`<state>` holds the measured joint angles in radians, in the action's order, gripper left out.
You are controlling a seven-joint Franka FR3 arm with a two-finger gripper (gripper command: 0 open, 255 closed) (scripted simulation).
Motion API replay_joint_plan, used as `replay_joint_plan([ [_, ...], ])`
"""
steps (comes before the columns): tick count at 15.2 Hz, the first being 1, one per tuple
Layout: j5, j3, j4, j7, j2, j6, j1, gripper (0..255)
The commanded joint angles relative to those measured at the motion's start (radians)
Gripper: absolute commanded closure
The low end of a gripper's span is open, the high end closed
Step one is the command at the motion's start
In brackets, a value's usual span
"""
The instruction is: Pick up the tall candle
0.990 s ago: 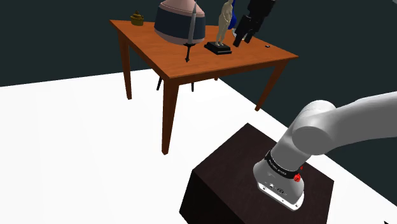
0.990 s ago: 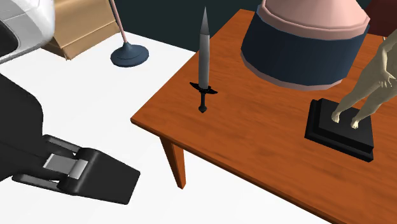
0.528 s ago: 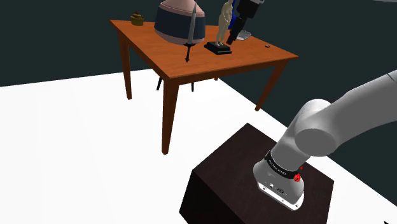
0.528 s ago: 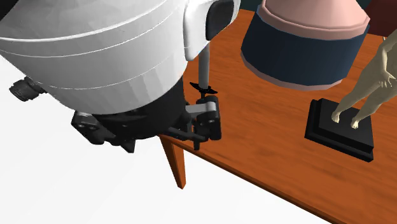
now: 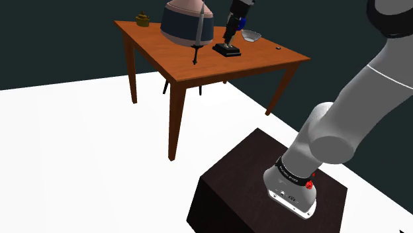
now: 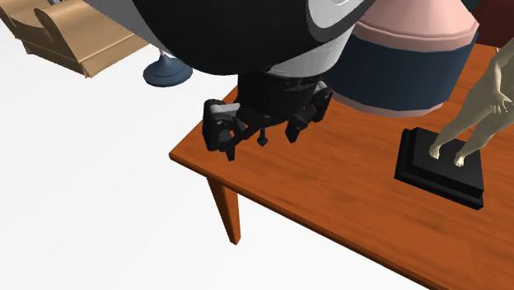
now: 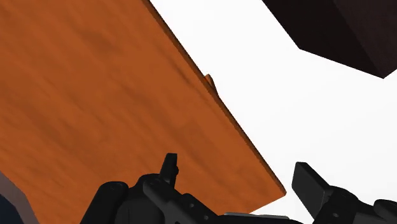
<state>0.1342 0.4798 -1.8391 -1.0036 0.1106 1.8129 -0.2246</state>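
The tall grey tapered dagger (image 5: 198, 33) stood upright on its black cross-shaped hilt on the orange-brown wooden table (image 5: 255, 63), close to the table edge at 7 o'clock in the shoulder view. Just behind it, at 11 o'clock, sat a big dome-shaped object (image 5: 185, 25) with a dark blue band and a pink top.

At 3 o'clock from the dagger in the same view, the black gripper (image 5: 228, 38) hung down over the table, in front of a beige standing figure on a black square base (image 5: 226, 50). It was apart from the dagger and held nothing. In the wrist view the gripper (image 7: 238, 175) had its fingers (image 7: 168, 167) spread wide, with only the table edge and the white floor (image 7: 267, 83) between them. In the second exterior view the gripper (image 6: 260, 136) hovered above the table's corner (image 6: 329, 206), with the dome (image 6: 404, 66) at 2 o'clock and the figure's base (image 6: 441, 169) at 4 o'clock from it.

A small grey bowl (image 5: 251, 35) lay at 2 o'clock from the figure's base in the shoulder view, and a little brown pot (image 5: 142, 20) stood at the table's 10 o'clock corner. The white arm (image 5: 370, 79) rose from the dark brown box stand (image 5: 238, 179) at 5 o'clock.
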Motion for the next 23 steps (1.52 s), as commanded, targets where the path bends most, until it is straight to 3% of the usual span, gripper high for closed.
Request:
replay_joint_plan([
  [1, 0.074, 0.028, 0.112, -0.132, -0.118, -0.036, -0.003, 0],
  [6, 0.235, 0.021, 0.422, -0.388, -0.402, -0.172, 0.064, 0],
  [9, 0.308, -0.019, 0.66, -0.495, -0.579, -0.278, 0.134, 0],
  [10, 0.314, -0.026, 0.692, -0.505, -0.601, -0.293, 0.144, 0],
  [19, 0.308, -0.027, 0.56, -0.532, -0.582, -0.184, 0.119, 0],
  [20, 0.308, -0.027, 0.558, -0.532, -0.58, -0.184, 0.119, 255],
  [23, 0.308, -0.027, 0.557, -0.532, -0.579, -0.183, 0.118, 255],
])
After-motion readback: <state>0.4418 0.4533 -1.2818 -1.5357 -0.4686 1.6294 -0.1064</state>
